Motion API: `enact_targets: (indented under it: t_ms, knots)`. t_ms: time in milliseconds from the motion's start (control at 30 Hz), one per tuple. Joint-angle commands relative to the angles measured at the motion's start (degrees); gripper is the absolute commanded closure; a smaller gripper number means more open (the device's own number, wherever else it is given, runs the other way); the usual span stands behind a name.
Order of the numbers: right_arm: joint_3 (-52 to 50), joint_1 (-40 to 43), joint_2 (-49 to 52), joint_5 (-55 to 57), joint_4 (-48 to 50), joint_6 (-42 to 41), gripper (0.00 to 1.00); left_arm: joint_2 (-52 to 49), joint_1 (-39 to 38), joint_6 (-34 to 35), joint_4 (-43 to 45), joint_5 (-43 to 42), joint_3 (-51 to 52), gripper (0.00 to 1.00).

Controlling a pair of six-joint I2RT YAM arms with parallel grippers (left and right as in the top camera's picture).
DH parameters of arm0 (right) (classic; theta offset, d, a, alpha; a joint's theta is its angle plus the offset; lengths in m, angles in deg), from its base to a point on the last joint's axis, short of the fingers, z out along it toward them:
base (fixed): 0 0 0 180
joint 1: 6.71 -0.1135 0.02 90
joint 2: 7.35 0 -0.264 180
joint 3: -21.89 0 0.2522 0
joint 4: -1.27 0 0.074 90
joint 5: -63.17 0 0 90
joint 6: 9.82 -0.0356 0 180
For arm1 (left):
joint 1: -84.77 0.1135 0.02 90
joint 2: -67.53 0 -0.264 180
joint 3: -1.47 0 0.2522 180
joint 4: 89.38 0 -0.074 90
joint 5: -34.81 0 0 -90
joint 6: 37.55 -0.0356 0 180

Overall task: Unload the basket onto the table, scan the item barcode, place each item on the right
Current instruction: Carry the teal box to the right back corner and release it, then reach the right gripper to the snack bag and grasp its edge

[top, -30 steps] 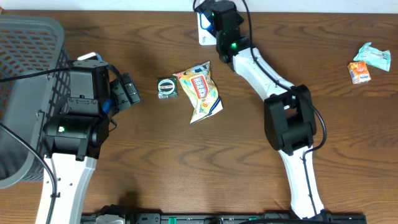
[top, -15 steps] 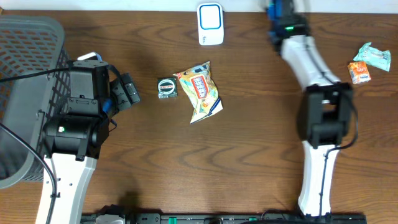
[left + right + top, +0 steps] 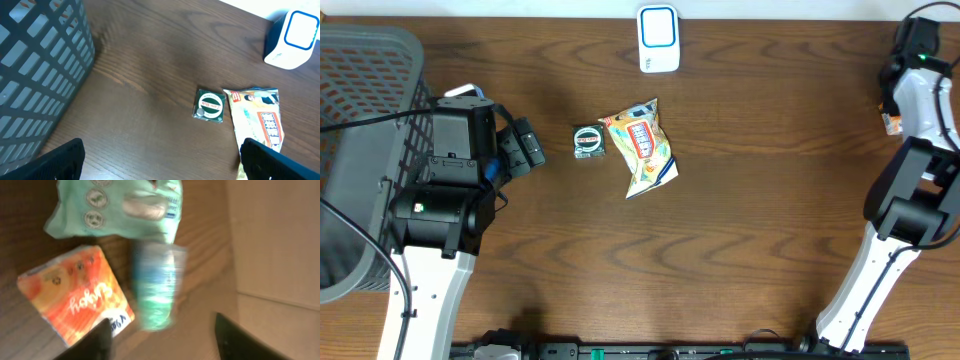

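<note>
Overhead, table (image 3: 740, 250): brown wood, and it carries everything listed below.
Basket (image 3: 360, 60): grey mesh, at the far left corner and running down the left edge. Only its grid walls and floor show. What it holds cannot be told.
Left arm (image 3: 430, 210): black and white, along the left edge, just beside the basket.
Right arm (image 3: 905, 200): white and black, rising along the right edge, with its wrist at the far right corner.
Snack bag (image 3: 645, 145): colourful foil, lying flat on bare wood near the middle, in no container.
Barcode scanner (image 3: 658, 38): white with a blue ring, upright at the middle of the far edge, well apart from both grippers.
Left gripper (image 3: 527, 148): fingers spread wide and pinching nothing, over bare wood between the basket and the small pack.
Right gripper (image 3: 162, 337): fingers spread, seen as dark, out-of-focus shapes low in the right wrist view, gripping nothing.
Mint pouch (image 3: 115, 205): pale green, loose on the wood at the far right corner.
Orange carton (image 3: 75, 297): just beside the pouch, lying flat. Overhead, only a sliver of it shows beside the right arm.
Green and blue packet (image 3: 157, 287): the item, heavily blurred. It sits next to the orange carton and below the pouch, near the right edge, above the gap between the parted fingers. No barcode is readable.
Small pack (image 3: 589, 141): dark green with a round label, just beside the snack bag's left side.
</note>
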Motion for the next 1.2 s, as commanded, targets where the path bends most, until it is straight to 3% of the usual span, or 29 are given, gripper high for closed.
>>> enact_targets:
  t_ms: [0, 133, 300, 400, 567, 667, 833, 1033, 1067, 1133, 1167]
  knots:
    - [0.46, 0.31, -2.29, -8.96, -0.37, -2.47, 0.18, 0.26, 0.24, -0.76, -0.02, 0.35, -0.13, 0.02]
    - [0.46, -0.13, -2.29, -11.50, -0.66, -6.64, 0.09, 0.26, 0.24, -0.76, -0.02, 0.35, -0.13, 0.02]
    - [0.46, -2.60, -3.10, -23.19, -2.75, -6.64, 0.04, 0.26, 0.24, -0.76, -0.02, 0.35, -0.13, 0.03]
    - [0.46, -4.83, -4.02, -37.29, -4.09, -6.64, 0.03, 0.26, 0.24, -0.76, -0.02, 0.35, -0.13, 0.02]
    - [0.37, -9.22, -4.26, -75.69, -5.88, -6.64, 0.01, 0.26, 0.24, -0.76, -0.02, 0.35, -0.13, 0.02]
    - [0.35, -12.46, -4.17, -88.24, -6.64, -6.64, 0.01, 0.26, 0.24, -0.76, -0.02, 0.35, -0.13, 0.02]
    - [-0.79, -19.28, -4.13, -86.60, -7.45, -6.64, 0.01, 0.26, 0.24, -0.76, -0.02, 0.35, -0.13, 0.02]
    - [-2.27, -28.68, -4.13, -76.24, -8.35, -7.58, 0.01, 0.26, 0.24, -0.76, -0.02, 0.35, -0.13, 0.02]
    - [-2.27, -29.92, -4.13, -74.27, -8.26, -8.31, 0.08, 0.26, 0.24, -0.76, -0.02, 0.35, -0.13, 0.02]
    - [-2.25, -32.46, -4.15, -69.61, -7.56, -10.60, 0.34, 0.26, 0.24, -0.76, 0.00, 0.35, -0.13, 0.02]
    - [-2.10, -33.57, -4.24, -67.45, -7.17, -12.17, 0.54, 0.26, 0.24, -0.76, -0.02, 0.35, -0.13, 0.02]
